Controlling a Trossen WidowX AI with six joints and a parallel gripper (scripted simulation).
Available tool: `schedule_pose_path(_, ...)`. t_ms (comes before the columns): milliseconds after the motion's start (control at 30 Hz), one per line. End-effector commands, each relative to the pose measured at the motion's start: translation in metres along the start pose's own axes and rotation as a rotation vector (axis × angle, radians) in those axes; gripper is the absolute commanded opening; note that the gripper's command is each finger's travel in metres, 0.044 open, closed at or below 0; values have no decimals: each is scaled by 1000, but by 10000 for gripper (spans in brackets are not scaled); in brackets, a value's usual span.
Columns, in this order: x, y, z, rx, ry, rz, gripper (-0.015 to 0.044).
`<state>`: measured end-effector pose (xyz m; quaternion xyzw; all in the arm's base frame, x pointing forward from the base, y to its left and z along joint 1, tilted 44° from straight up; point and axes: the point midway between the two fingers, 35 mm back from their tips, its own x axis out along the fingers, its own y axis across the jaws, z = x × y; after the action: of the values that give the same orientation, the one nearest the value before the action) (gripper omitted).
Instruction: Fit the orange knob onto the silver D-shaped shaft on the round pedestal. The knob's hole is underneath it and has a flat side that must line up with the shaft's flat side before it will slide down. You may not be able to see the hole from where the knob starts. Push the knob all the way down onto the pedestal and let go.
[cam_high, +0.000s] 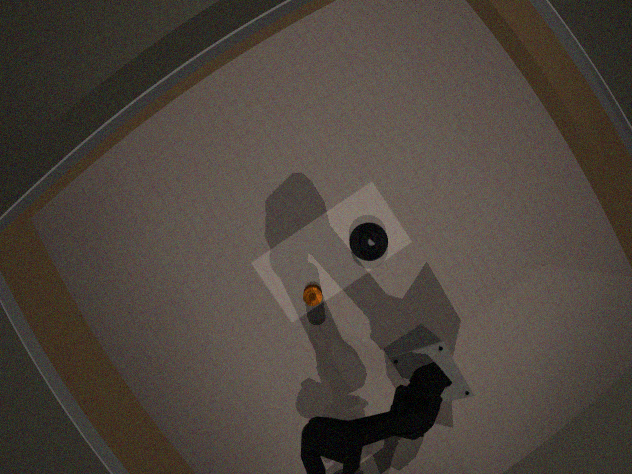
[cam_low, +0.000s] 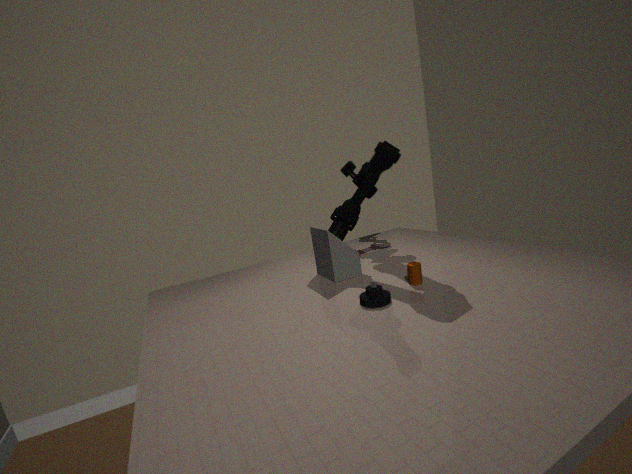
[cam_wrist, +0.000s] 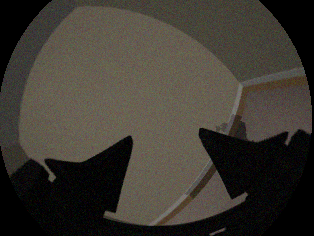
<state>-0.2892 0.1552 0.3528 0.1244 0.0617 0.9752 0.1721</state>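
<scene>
The orange knob (cam_high: 312, 295) (cam_low: 414, 273) stands upright on the table, apart from the pedestal. Its underside is hidden. The round black pedestal (cam_high: 358, 250) (cam_low: 375, 300) stands on the table to one side of the knob, with the small silver shaft (cam_high: 371, 242) (cam_low: 375, 285) sticking up at its middle, bare. Which way the shaft's flat side faces is too small to tell. My gripper (cam_wrist: 166, 136) is open and empty, its dark fingers wide apart in the wrist view. It is away from the knob and pedestal; neither shows in the wrist view.
A grey wedge-shaped block (cam_high: 459, 380) (cam_low: 348, 261) stands on the table (cam_high: 204, 153) (cam_low: 306, 397) near the black arm (cam_high: 372, 428) (cam_low: 366, 178). The arm reaches up above the table beyond the block in the exterior view. Its shadows fall around the knob. A wall fills much of the wrist view.
</scene>
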Motion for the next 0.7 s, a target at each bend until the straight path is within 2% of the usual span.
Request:
schedule_pose_path(0,0,0,0,0,0,0,426)
schedule_pose_path(133,-1,-21,-1,-32,21,-59,440)
schedule_pose_path(333,-21,-111,-5,-142,120,-307,440)
schedule_pose_path(500,-62,-185,-5,-193,224,-527,440)
schedule_pose_path(667,-122,-248,-4,-206,329,-741,440)
